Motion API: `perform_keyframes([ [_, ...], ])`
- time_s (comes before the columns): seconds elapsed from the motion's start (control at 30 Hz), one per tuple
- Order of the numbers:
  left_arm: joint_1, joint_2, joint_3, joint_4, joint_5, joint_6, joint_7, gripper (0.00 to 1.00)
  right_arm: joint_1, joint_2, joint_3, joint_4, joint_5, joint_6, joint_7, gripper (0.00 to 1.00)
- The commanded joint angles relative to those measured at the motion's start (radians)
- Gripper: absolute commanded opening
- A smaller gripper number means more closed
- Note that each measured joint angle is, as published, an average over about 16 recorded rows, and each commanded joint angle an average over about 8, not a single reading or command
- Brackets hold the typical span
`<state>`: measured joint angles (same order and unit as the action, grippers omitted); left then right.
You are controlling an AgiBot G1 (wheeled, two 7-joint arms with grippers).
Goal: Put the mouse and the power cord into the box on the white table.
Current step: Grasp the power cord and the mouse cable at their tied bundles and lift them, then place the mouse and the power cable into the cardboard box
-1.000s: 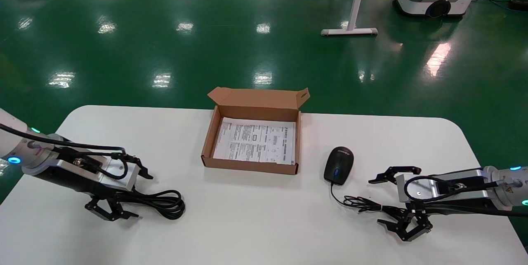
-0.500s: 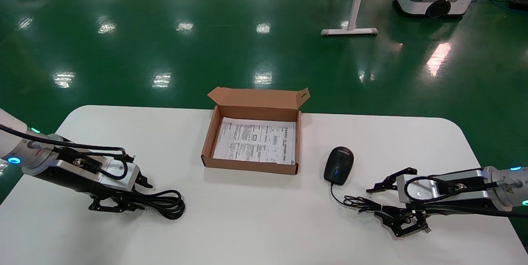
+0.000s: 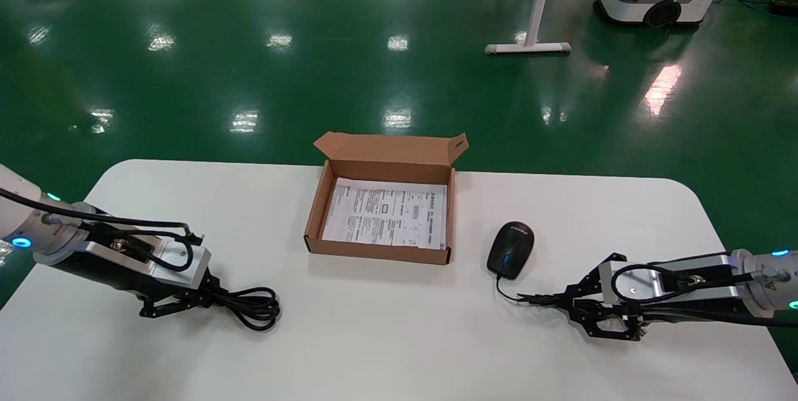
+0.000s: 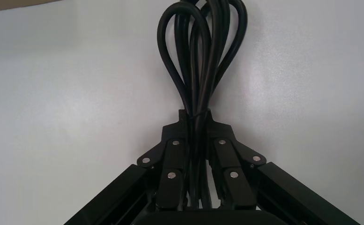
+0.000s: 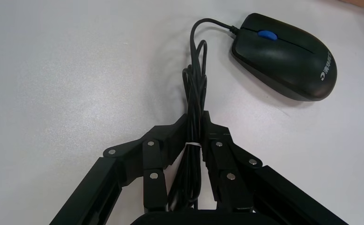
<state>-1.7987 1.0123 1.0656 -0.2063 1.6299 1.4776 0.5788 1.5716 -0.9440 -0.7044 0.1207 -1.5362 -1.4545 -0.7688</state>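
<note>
**Green floor, white tabletop, both grippers clamped**

White tabletop (image 3: 399, 338) carries the open box (image 3: 380, 250) at its far middle. Left gripper (image 3: 209, 297), near the left edge, has its fingers closed on the power cord (image 3: 252, 306). Right gripper (image 3: 564, 302) pinches the wire of the mouse (image 3: 510, 249) near the right edge.

Both end effectors have clamped since a second ago: the left end effector (image 4: 195, 123) onto the power cord (image 4: 199, 56), the right end effector (image 5: 195, 126) onto the mouse wire (image 5: 194, 101).

mouse (image 5: 287, 56): smooth black plastic, a bit shiny
box (image 3: 380, 250): brown cardboard, paper inside
desk (image 3: 386, 326): smooth white
floor (image 3: 249, 64): shiny green
</note>
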Motion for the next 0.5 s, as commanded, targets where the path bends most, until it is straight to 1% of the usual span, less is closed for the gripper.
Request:
perform_keyframes([
  [0.03,0.003,0.002,0.001,0.0,0.001,-0.003,0.002,0.0,-0.002,-0.001,0.0,-0.001,0.001,0.0,0.001,0.0],
  [0.23,-0.055,-0.037,-0.022,-0.004,-0.03,0.039,-0.027,0.0,0.029,0.009,0.005,0.016,0.005,0.005,-0.002,0.0],
  [0.37,-0.133,-0.075,-0.051,-0.016,-0.065,0.057,-0.06,0.0,0.087,0.023,0.029,0.041,0.036,0.02,0.008,0.0],
  [0.5,-0.227,-0.096,-0.093,-0.025,-0.113,0.038,-0.105,0.0,0.158,0.022,0.062,0.074,0.076,0.049,0.033,0.0],
])
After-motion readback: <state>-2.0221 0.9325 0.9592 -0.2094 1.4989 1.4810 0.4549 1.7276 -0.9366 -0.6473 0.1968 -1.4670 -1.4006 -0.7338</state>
